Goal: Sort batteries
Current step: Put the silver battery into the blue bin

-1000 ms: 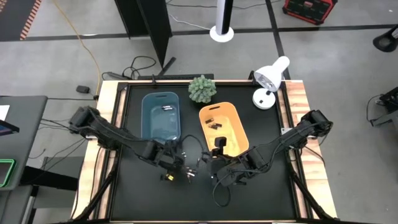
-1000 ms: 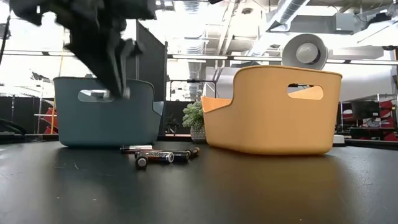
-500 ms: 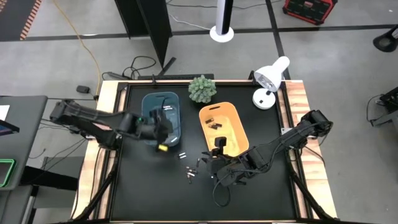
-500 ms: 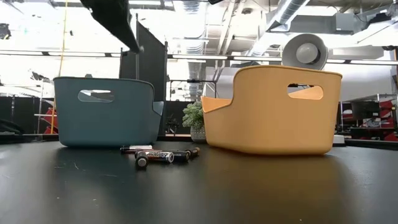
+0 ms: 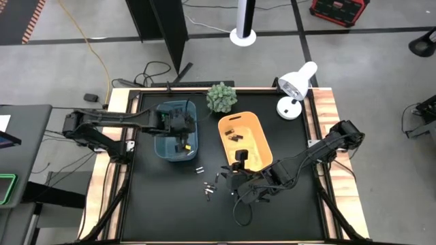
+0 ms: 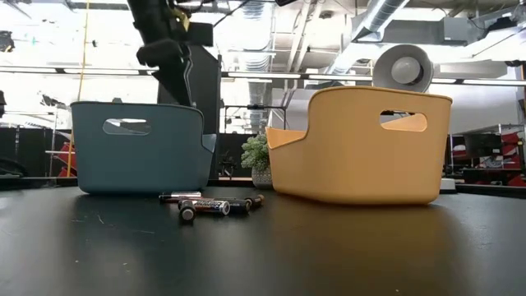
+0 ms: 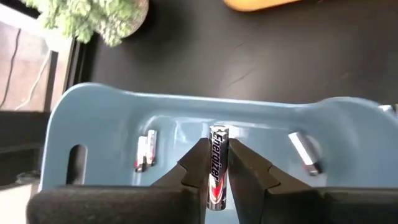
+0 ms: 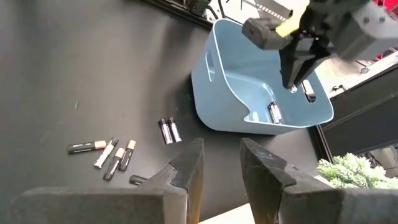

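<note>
L bin (image 5: 167, 133) beside R bin (image 5: 255, 139), plant (image 5: 221, 97) behind both, loose batteries (image 5: 211, 182) on mat before them.

Near your table's far edge you have a small green plant (image 5: 221, 97) beside a white desk lamp (image 5: 295, 88), well apart.

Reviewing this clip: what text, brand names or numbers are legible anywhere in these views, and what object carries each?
"Energizer": printed along the battery between the fingers of the left end effector, above the blue bin.
Three batteries on the blue bin's floor: markings too small to read.
Loose batteries on the table: labels blurred, unreadable.
Batteries in the orange bin: too small to read.
</note>
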